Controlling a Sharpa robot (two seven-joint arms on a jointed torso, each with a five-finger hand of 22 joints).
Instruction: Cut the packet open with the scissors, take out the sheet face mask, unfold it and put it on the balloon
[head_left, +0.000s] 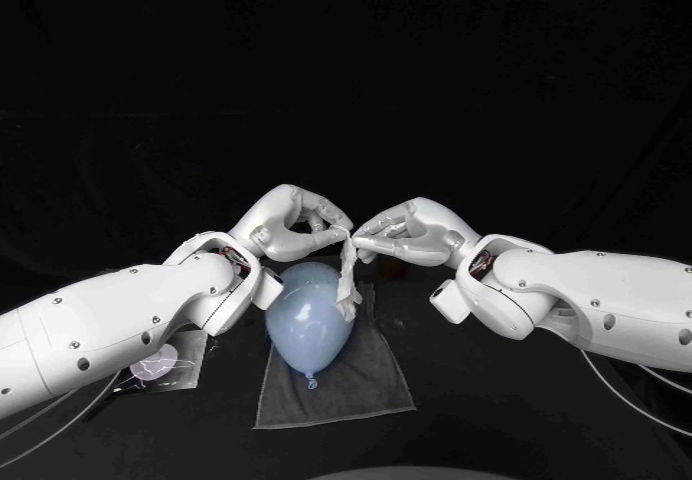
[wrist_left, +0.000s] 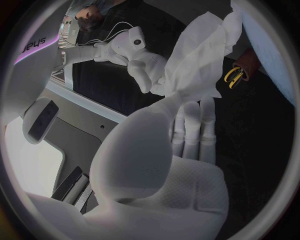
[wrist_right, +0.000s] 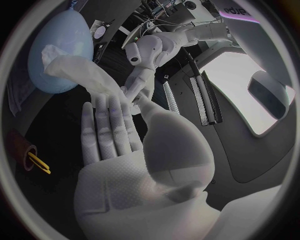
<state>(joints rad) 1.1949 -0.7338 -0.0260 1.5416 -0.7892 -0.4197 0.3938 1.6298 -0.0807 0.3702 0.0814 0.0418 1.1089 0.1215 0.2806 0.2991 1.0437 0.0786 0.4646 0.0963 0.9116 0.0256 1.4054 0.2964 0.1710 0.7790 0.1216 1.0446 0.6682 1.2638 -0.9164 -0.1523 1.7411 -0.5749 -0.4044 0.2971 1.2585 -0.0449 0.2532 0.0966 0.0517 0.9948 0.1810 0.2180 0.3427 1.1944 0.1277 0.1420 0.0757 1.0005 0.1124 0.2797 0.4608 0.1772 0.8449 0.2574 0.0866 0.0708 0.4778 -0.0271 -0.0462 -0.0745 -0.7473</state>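
Both hands meet above the middle of the table and pinch the top of the white sheet face mask (head_left: 348, 275) between them. My left hand (head_left: 296, 225) holds one upper edge, my right hand (head_left: 407, 232) the other. The mask hangs down, still partly folded, against the upper right side of the pale blue balloon (head_left: 306, 322). In the left wrist view the mask (wrist_left: 200, 55) spreads beyond my left hand's fingers (wrist_left: 194, 125). The right wrist view has the mask (wrist_right: 81, 75) in front of the balloon (wrist_right: 59, 50). The scissors (wrist_left: 232, 76), with yellow handles, stand in a brown holder.
The balloon lies on a grey cloth (head_left: 339, 385) spread on the black table. The opened packet (head_left: 162, 365) lies on the table at the left, partly under my left arm. The brown holder (wrist_right: 22, 147) with the scissors (wrist_right: 37, 161) stands off to the side.
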